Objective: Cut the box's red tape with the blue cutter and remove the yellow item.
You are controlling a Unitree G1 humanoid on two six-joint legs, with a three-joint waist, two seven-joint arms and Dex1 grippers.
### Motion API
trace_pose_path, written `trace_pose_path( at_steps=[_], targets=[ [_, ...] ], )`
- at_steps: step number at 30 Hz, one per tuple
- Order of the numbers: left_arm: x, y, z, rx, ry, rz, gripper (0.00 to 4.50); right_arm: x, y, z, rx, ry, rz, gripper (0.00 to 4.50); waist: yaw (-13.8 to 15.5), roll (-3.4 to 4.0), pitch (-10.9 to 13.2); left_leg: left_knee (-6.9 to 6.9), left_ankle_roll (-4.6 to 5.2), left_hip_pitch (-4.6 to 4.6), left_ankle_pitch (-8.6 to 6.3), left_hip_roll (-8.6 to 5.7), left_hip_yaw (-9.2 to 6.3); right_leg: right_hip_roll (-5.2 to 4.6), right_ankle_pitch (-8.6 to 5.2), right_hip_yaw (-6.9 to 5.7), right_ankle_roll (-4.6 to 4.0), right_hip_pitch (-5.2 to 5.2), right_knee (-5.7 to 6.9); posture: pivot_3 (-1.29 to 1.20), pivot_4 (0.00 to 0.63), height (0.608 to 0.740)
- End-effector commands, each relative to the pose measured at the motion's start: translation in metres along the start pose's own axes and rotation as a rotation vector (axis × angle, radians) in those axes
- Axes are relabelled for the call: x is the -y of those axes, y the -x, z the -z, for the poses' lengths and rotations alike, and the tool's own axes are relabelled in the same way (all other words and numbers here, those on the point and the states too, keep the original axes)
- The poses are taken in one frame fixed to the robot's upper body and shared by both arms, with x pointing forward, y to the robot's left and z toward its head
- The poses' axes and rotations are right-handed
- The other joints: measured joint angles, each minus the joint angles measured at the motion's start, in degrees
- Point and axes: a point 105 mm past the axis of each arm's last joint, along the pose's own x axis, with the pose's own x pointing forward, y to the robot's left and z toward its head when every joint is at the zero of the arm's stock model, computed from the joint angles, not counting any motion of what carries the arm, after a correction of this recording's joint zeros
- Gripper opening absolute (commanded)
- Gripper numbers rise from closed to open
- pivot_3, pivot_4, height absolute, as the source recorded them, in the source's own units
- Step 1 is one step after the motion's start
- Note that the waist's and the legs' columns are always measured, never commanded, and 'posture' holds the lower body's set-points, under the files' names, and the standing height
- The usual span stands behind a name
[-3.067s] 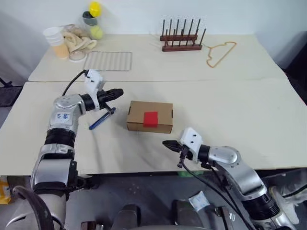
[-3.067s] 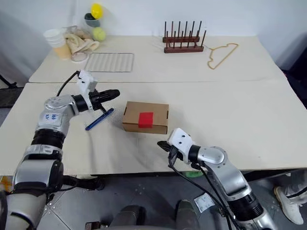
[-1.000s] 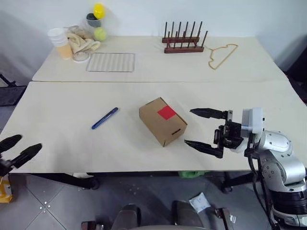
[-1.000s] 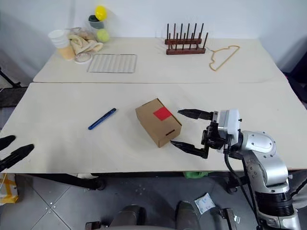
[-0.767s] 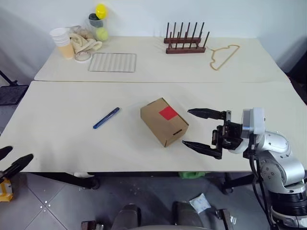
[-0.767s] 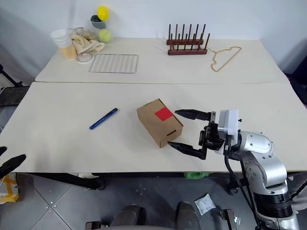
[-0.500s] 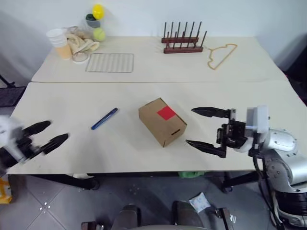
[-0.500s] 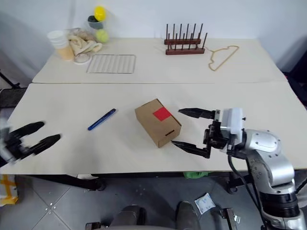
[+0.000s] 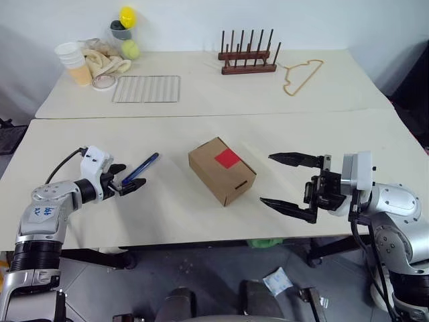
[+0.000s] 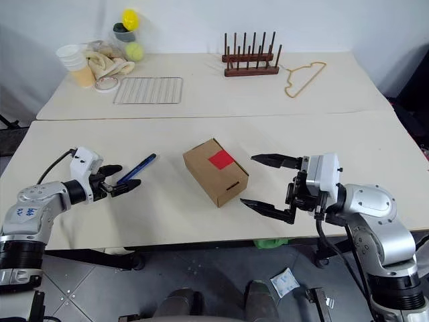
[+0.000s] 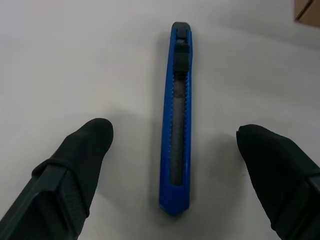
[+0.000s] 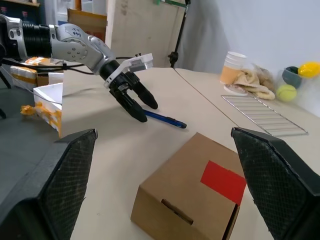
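The box (image 9: 222, 171) lies askew at mid-table, shut, with the red tape (image 9: 227, 158) on its top face. Left of it the blue cutter (image 9: 140, 168) rests flat on the table. My left gripper (image 9: 131, 176) is open at the cutter's near end, slanting down to just above the table. In the left wrist view the cutter (image 11: 177, 120) lies lengthwise between the two spread fingers, untouched. My right gripper (image 9: 266, 180) hangs wide open just right of the box, pointing at it, with nothing held. The yellow item is not in view.
Along the far table stand a wire rack (image 9: 146, 88), a wooden peg rack (image 9: 245, 57), a wire hanger (image 9: 301, 74), stacked cups (image 9: 72, 62), a cloth, a tennis ball (image 9: 130, 49) and a glossy yellow egg (image 9: 127, 15). A seam divides the two tables.
My left arm swung in from the table's near left edge to the cutter, fingers still open. The right gripper has risen and the box has turned since the first pictures.
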Motion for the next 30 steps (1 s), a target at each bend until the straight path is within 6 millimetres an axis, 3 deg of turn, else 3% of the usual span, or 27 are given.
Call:
trace_pose_path(
  at_steps=[1,5,16,19,22,24,26,30],
  targets=[
    [-0.003,0.0,0.017,-0.075,0.013,-0.018,4.47,-0.002,0.0,-0.011,0.013,0.046,0.007,4.5,0.18,0.01,0.0,0.0,0.0,0.02,0.0,0.0,0.0,0.0,0.0,0.0,0.0,0.02,0.0,0.0,0.15,0.74],
    [-0.001,0.001,0.038,-0.144,0.032,-0.008,3.68,-0.002,0.001,-0.012,0.011,0.052,0.024,4.5,0.25,0.04,-0.02,0.0,0.0,0.1,0.0,0.0,0.01,0.0,0.0,0.01,0.0,0.09,-0.01,0.0,0.15,0.74],
    [0.004,-0.002,0.039,-0.145,-0.021,0.015,0.47,0.001,0.002,-0.013,0.011,0.064,0.033,4.5,0.83,0.15,-0.09,-0.01,0.0,0.21,-0.01,0.01,0.01,-0.01,0.0,0.02,0.0,0.19,-0.03,0.0,0.15,0.74],
    [0.004,-0.002,0.037,-0.135,-0.024,0.017,0.45,0.001,0.003,-0.012,0.009,0.063,0.034,4.5,0.82,0.15,-0.09,-0.01,0.0,0.2,-0.01,0.0,0.01,-0.01,0.0,0.02,0.0,0.2,-0.04,0.0,0.15,0.74],
    [0.003,0.002,0.023,-0.08,-0.056,0.036,0.45,0.002,0.006,-0.008,0.003,0.06,0.035,4.5,0.85,0.15,-0.09,-0.01,0.01,0.2,-0.01,0.0,0.01,-0.01,0.0,0.02,0.0,0.2,-0.04,0.0,0.15,0.74],
    [0.017,0.012,-0.013,0.079,-0.148,0.175,0.45,-0.001,0.007,-0.005,-0.012,0.053,0.011,4.5,0.82,0.16,-0.07,-0.01,0.01,0.18,-0.01,0.0,0.01,-0.01,0.0,0.01,0.0,0.2,-0.06,0.0,0.15,0.74],
    [0.039,0.029,-0.034,0.161,-0.278,0.351,0.45,-0.004,0.01,-0.004,-0.023,0.04,-0.01,4.5,0.84,0.08,-0.01,-0.03,0.02,0.1,-0.02,0.03,0.0,-0.01,0.0,-0.02,0.0,0.18,-0.17,0.0,0.15,0.74],
    [0.071,0.048,-0.034,0.112,-0.435,0.592,0.45,-0.02,0.007,-0.014,-0.018,-0.015,-0.116,4.5,0.87,0.12,0.07,-0.04,-0.02,0.01,-0.05,0.12,-0.07,-0.03,0.0,-0.14,-0.01,0.21,-0.36,0.0,0.15,0.74]
  ],
)
